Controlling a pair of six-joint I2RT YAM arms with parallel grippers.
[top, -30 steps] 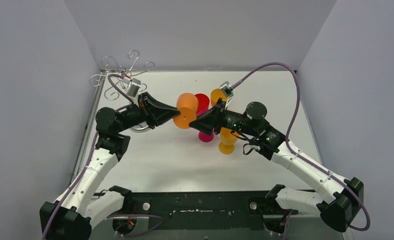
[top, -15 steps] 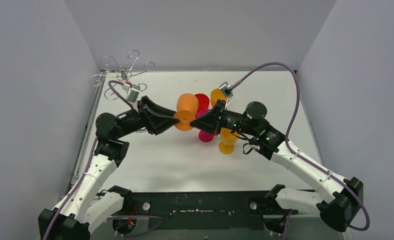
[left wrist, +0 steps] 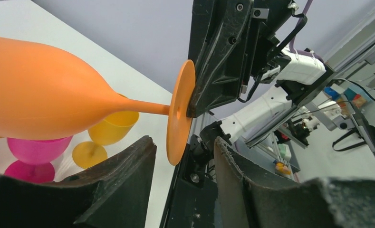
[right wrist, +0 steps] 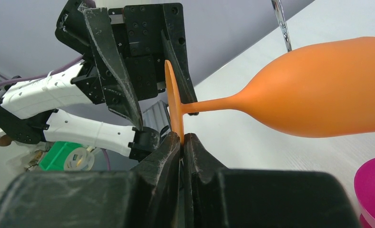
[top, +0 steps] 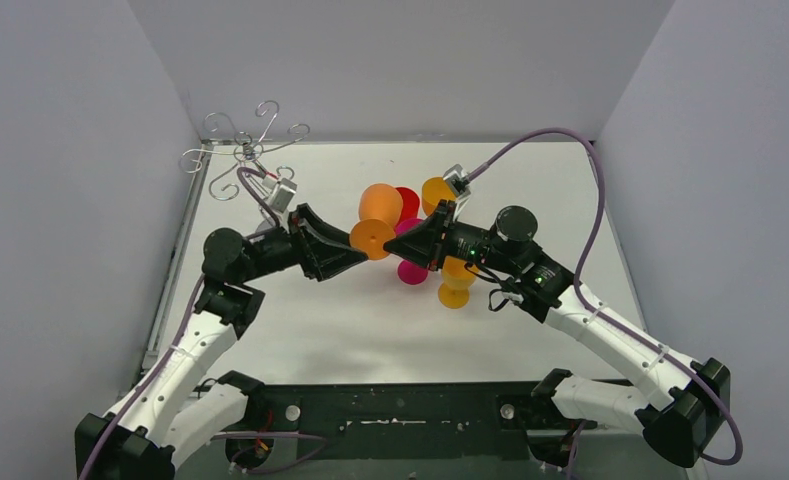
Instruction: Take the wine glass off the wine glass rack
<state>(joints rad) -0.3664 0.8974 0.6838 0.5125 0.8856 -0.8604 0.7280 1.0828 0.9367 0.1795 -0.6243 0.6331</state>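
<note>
right tool (right wrist: 181,137) pinches glass (right wrist: 318,95) by foot rim, glass level mid-air, right of rack (top: 245,150). left tool (left wrist: 183,142) wide, straddling foot, gripping nothing. Looks like a handover.

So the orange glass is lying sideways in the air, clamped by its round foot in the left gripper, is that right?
Not quite. The orange glass is sideways in the air and clamped by its round foot, but in the right gripper, not the left; the right wrist view shows it. The left gripper stands open.
</note>
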